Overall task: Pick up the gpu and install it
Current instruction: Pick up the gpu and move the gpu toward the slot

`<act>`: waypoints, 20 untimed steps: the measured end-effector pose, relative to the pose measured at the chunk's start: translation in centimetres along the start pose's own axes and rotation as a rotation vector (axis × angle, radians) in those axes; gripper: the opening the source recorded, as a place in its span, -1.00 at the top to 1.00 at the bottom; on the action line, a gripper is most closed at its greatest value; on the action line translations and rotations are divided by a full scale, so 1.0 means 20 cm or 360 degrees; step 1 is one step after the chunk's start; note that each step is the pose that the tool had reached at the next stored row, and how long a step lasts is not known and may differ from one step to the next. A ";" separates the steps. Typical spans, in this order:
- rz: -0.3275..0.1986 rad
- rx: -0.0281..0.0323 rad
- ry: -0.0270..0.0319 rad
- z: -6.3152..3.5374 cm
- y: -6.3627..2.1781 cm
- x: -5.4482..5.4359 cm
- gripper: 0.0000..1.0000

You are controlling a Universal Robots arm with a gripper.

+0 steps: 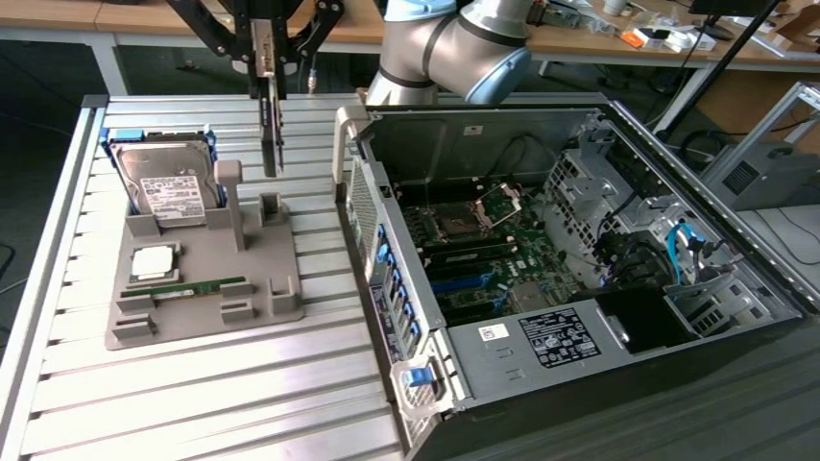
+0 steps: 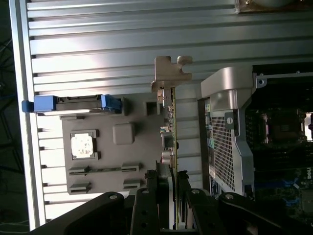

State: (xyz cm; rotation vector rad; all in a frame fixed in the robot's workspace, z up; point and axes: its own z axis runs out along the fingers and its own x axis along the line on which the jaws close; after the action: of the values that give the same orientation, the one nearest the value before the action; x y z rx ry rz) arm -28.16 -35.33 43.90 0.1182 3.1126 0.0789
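The gripper (image 1: 268, 60) points straight down over the table (image 1: 192, 403), its fingers (image 2: 152, 188) closed partway on the gpu (image 1: 269, 125), which hangs upright and edge-on from them. The arm (image 1: 448, 48) reaches in from the far side, its grey-and-blue elbow bent above the rear wall of the open case (image 1: 577, 240). The frame's top edge cuts off part of the arm and the upper part of the gripper.

The gpu hangs over the grey holder (image 1: 276, 303), near the side facing the case and just beside the holder's tall post. Its lower edge is clear of the holder.

In the wrist view the card runs as a thin line from between the fingers to its metal bracket (image 2: 171, 73), between holder and case. Its faces cannot be read, and the gripped end is hidden behind the fingers.

On the holder, a hard drive (image 1: 167, 187) leans in its blue-edged slot, with a CPU (image 1: 154, 259) lying flat and a RAM stick (image 1: 192, 286) standing on edge nearer the camera.
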 end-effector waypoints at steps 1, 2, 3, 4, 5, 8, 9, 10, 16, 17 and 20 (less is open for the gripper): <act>0.0000 0.00000 0.00000 0.000 0.000 0.00 0.45; 0.0000 -0.00001 -0.00002 0.000 -0.001 0.00 0.45; 0.0000 0.00000 0.00000 0.000 -0.001 -0.01 0.45; 0.0000 0.00000 -0.00001 0.000 -0.001 -0.01 0.45; 0.0000 0.00000 -0.00001 0.000 -0.001 -0.01 0.45; 0.0000 0.00001 -0.00001 0.000 -0.002 -0.02 0.45; 0.0000 0.00001 0.00000 0.000 -0.002 -0.02 0.45; 0.0000 0.00000 -0.00001 0.001 -0.002 -0.02 0.45; 0.0000 0.00000 -0.00001 0.001 0.000 -0.05 0.45; 0.0000 0.00000 -0.00001 0.001 0.000 -0.06 0.45; 0.0000 0.00000 -0.00001 0.002 0.002 -0.08 0.45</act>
State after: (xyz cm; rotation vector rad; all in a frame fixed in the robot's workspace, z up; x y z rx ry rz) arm -26.62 -35.42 43.90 0.1182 3.1125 0.0788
